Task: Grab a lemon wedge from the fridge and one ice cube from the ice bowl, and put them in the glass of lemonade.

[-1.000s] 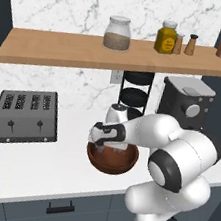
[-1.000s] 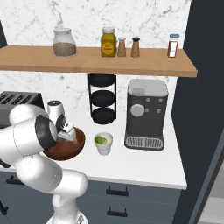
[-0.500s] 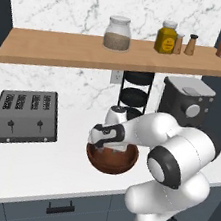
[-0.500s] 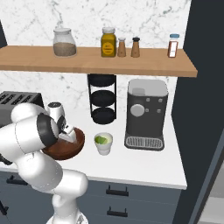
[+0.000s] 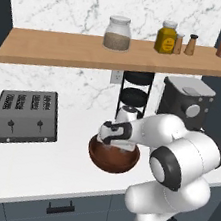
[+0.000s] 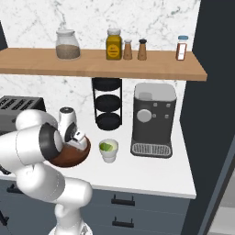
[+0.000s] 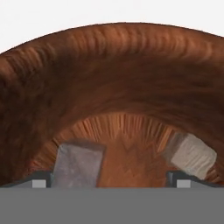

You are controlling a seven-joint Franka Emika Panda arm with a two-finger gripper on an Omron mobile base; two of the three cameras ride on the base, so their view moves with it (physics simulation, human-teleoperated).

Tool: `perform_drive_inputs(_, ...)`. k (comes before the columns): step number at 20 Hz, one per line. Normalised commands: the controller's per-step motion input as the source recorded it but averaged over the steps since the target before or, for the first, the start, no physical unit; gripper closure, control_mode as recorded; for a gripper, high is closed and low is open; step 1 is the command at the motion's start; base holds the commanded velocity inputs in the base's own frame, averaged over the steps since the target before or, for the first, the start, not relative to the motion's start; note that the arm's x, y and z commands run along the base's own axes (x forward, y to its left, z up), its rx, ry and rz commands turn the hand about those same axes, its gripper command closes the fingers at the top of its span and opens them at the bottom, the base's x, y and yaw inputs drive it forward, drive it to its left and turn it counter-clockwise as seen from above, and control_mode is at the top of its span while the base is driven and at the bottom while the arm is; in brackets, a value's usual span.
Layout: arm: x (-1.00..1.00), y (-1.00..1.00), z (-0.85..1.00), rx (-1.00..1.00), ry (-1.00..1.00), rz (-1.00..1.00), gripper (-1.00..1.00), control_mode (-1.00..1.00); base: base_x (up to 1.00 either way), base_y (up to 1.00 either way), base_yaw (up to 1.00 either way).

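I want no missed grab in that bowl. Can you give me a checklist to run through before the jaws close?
1. Gripper inside ice bowl: ok.
2. Jaws open: ok.
3. One ice cube between the jaws: not ok; left cube and right cube each sit near a fingertip.
4. Cubes apart from each other: ok.
5. Glass of lemonade upright beside the bowl: ok.
6. Lemon wedge in the glass: ok.

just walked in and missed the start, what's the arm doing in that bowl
The arm has its open gripper lowered into the wooden ice bowl on the counter, with nothing held. Two ice cubes lie on the bowl's floor: one beside one fingertip, the other by the opposite one. The glass of lemonade stands just beside the bowl.
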Motion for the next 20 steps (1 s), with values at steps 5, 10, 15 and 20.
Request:
perform_drive_inputs(5,0.0,-0.03,-0.02,0.0,0.0,0.0,-1.0,-1.0,0.0,0.0,0.0)
perform_drive_inputs(10,0.0,0.26,0.0,0.0,-0.02,-0.01,-1.0,-1.0,0.0,0.0,0.0)
perform_drive_inputs(15,0.06,0.01,0.0,0.0,0.0,-0.04,-1.0,-1.0,0.0,0.0,0.0)
perform_drive_inputs(20,0.0,0.0,0.0,0.0,0.0,0.0,-1.0,-1.0,0.0,0.0,0.0)
